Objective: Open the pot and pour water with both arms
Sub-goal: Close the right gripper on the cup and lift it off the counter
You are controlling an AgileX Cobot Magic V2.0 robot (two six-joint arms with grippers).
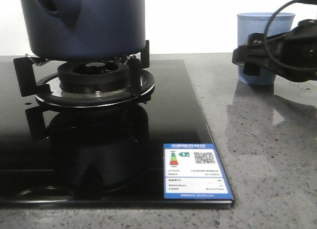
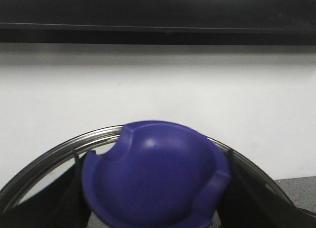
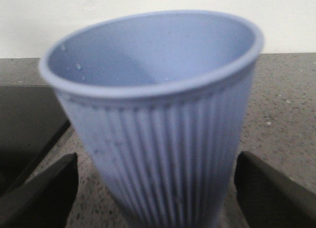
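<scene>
The dark navy pot (image 1: 86, 23) stands on the gas burner (image 1: 94, 80) at the far left, its handle stub with the round hole (image 1: 52, 6) facing me; its top is cut off by the frame. In the left wrist view my left gripper (image 2: 155, 198) is closed around the blue lid knob (image 2: 153, 169), a black finger (image 2: 66, 193) pressed on each side, with the lid's steel rim (image 2: 59, 149) arching behind. The pale blue ribbed cup (image 1: 265, 45) stands on the counter at the right. My right gripper (image 3: 155, 188) is open, its fingers (image 3: 42, 193) either side of the cup (image 3: 158, 114) with gaps.
The black glass hob (image 1: 99, 154) carries a blue energy label (image 1: 197, 172) near its front right corner. Grey speckled counter (image 1: 267, 154) lies to the right. A white wall stands behind. The right arm (image 1: 282, 50) reaches in front of the cup.
</scene>
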